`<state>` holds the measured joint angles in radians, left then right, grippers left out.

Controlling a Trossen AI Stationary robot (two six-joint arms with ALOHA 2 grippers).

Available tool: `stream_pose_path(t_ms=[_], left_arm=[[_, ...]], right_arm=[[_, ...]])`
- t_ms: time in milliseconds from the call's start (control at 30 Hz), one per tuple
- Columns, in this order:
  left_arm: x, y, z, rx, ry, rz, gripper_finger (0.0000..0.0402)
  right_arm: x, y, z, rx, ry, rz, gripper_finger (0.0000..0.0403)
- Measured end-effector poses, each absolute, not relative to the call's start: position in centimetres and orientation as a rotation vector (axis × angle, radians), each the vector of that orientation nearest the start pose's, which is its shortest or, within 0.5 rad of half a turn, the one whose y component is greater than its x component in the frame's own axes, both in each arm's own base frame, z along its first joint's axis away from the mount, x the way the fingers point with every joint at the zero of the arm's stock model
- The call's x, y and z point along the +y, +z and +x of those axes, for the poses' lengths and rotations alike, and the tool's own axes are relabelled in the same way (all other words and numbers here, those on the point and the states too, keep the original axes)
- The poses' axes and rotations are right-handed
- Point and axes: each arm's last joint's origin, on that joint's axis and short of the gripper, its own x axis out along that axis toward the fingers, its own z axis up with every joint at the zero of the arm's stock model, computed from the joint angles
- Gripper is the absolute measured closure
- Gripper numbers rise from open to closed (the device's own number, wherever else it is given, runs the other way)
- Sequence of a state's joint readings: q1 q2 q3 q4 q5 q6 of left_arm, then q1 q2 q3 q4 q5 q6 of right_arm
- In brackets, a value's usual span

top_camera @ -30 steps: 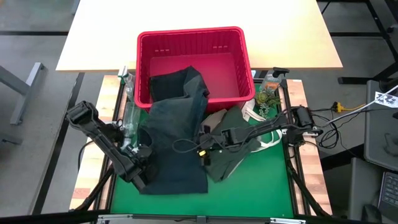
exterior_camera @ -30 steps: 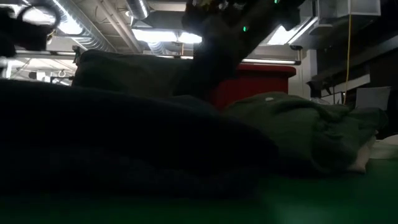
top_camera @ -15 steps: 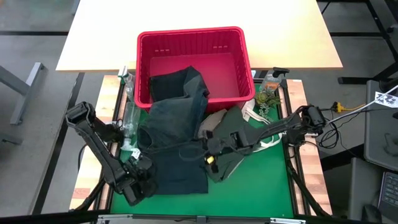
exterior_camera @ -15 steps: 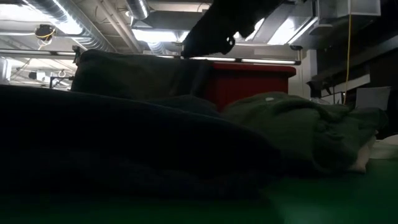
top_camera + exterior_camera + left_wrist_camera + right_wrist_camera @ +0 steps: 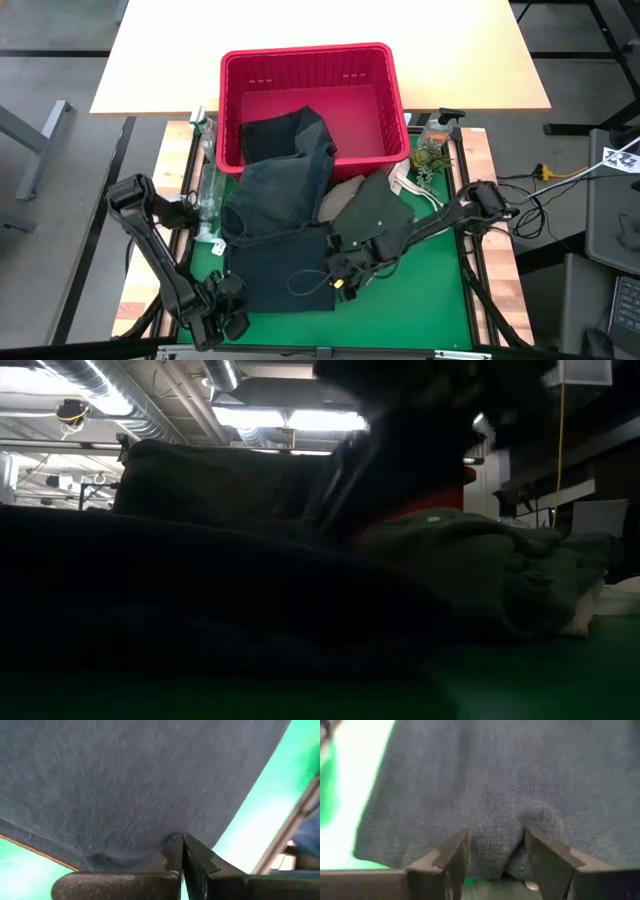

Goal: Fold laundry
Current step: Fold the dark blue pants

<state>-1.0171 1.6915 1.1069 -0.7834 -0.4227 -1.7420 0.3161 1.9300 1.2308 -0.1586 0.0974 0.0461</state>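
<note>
You have a green tabletop (image 5: 420, 300) with wooden strips along its left and right edges. A red basket (image 5: 312, 70) sits at its far edge, reaching past it. The dark blue jeans (image 5: 275, 215) spill from the basket over its near rim and lie flat down to the near-left part of the tabletop. Just right of them, at the middle, the olive-green shirt (image 5: 372, 215) lies crumpled, touching them. A clear bottle (image 5: 208, 185) lies along the left edge, and small clutter (image 5: 430, 150) sits in the far-right corner.
</note>
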Motion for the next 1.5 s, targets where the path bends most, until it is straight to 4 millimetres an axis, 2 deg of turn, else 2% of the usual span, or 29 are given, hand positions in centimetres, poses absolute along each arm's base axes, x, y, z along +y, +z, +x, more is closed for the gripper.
stream_pose_path(t_ms=[167, 267, 400, 600, 1167, 1267, 1500], left_arm=[[-26.7, 16.3, 16.8, 1.082, 0.489, -0.571, 0.0402], [-27.1, 15.5, 16.9, 1.094, 0.488, -0.569, 0.0402], [-27.4, 15.6, 17.6, 1.047, 0.456, -0.622, 0.0401], [-27.8, 15.9, 18.4, 0.998, 0.387, -0.653, 0.0401], [-26.5, 16.0, 20.4, 0.969, 0.44, -0.689, 0.0399], [-26.3, 16.0, 20.8, 0.965, 0.429, -0.677, 0.0379], [-25.6, 16.1, 21.9, 0.951, 0.44, -0.676, 0.0303]], right_arm=[[12.3, 14.3, 38.7, 0.898, 0.18, -0.137, 0.0208], [12.3, 14.2, 38.7, 0.905, 0.179, -0.139, 0.0208], [12.2, 14.7, 38.5, 0.91, 0.182, -0.143, 0.0208], [12.0, 17.5, 37.8, 0.858, 0.19, -0.138, 0.0208], [10.8, 27.4, 34.1, 0.625, 0.236, -0.211, 0.0208], [10.5, 28.8, 33.3, 0.593, 0.237, -0.21, 0.0208], [9.7, 31.0, 31.4, 0.57, 0.174, -0.242, 0.0208]])
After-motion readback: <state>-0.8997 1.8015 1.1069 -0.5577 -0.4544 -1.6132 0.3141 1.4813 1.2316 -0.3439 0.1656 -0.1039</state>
